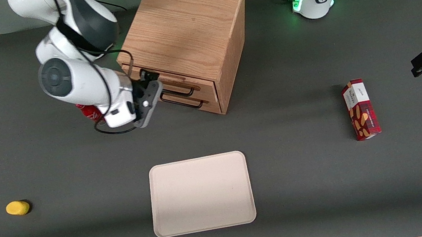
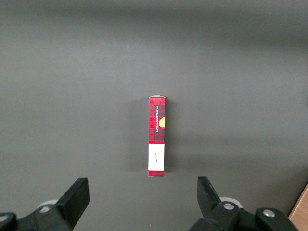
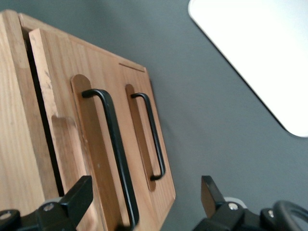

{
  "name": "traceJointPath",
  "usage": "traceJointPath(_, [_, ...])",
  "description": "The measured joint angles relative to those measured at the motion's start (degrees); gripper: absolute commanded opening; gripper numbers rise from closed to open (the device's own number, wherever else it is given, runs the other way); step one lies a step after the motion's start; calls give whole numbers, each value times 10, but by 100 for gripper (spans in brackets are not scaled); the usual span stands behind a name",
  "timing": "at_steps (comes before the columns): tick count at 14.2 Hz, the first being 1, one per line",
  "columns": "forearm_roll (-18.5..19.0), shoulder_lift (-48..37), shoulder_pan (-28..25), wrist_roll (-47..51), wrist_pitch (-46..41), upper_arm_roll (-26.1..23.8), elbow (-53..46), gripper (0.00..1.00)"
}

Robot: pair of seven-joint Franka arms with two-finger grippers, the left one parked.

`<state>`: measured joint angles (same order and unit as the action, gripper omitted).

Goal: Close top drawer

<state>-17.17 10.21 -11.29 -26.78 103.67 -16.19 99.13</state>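
Observation:
The wooden cabinet (image 1: 183,25) stands at the back of the table with two drawers facing the front camera. The top drawer (image 1: 184,81) stands a little out of the cabinet; in the right wrist view its front (image 3: 62,106) shows a dark gap along the cabinet edge. Its black wire handle (image 3: 113,144) runs down between my fingers. The lower drawer (image 1: 191,101) with a like handle (image 3: 151,139) sits flush. My right gripper (image 1: 149,81) (image 3: 143,202) is open, right in front of the top drawer at the working arm's end of it, holding nothing.
A beige tray (image 1: 201,194) (image 3: 255,53) lies nearer the front camera than the cabinet. A red object lies partly hidden by my arm. A yellow object (image 1: 17,207) lies toward the working arm's end. A red box (image 1: 360,108) (image 2: 157,136) lies toward the parked arm's end.

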Motion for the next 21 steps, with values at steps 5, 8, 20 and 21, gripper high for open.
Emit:
traceJointPath(5, [0,-66,88,32,-40,11,-5,100])
traceJointPath(8, [8,-100,145,46,-71,37,-5,100])
traceJointPath(20, [146,-193,158,311,-179,80,-4,100])
traceJointPath(21, [147,-194,163,311,-175,82,-3,100])
